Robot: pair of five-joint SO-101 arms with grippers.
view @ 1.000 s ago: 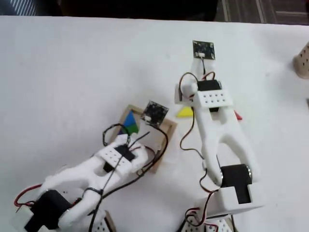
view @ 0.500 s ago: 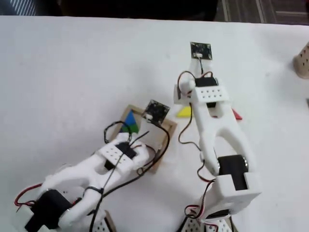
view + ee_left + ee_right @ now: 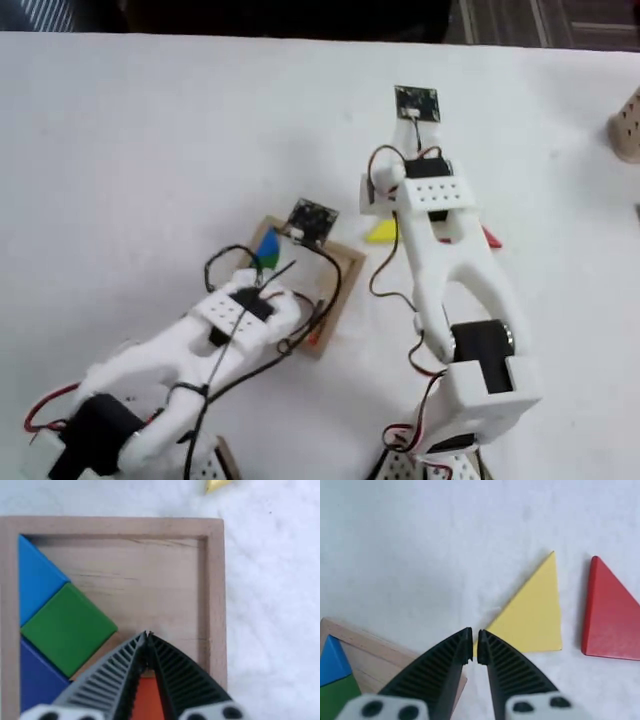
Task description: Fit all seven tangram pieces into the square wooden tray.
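The square wooden tray [image 3: 215,580] holds a light blue triangle [image 3: 35,580], a green square [image 3: 67,627] and a dark blue piece [image 3: 35,680] along one side. My left gripper [image 3: 147,637] is shut, tips together low over the tray floor. An orange piece [image 3: 147,700] shows through the gap behind the tips. In the high view the left arm covers much of the tray [image 3: 350,262]. My right gripper [image 3: 475,642] is shut, its tips at a corner of the yellow triangle [image 3: 535,615], which lies on the table beside a red triangle [image 3: 610,615].
The yellow triangle [image 3: 381,232] and red triangle [image 3: 491,238] lie just right of the tray, partly under the right arm. A beige perforated object [image 3: 627,125] stands at the table's far right edge. White tabletop stretches behind and to the left.
My left wrist has slid a little toward the tray's back left corner. The right arm shifted slightly a second ago and has kept still since.
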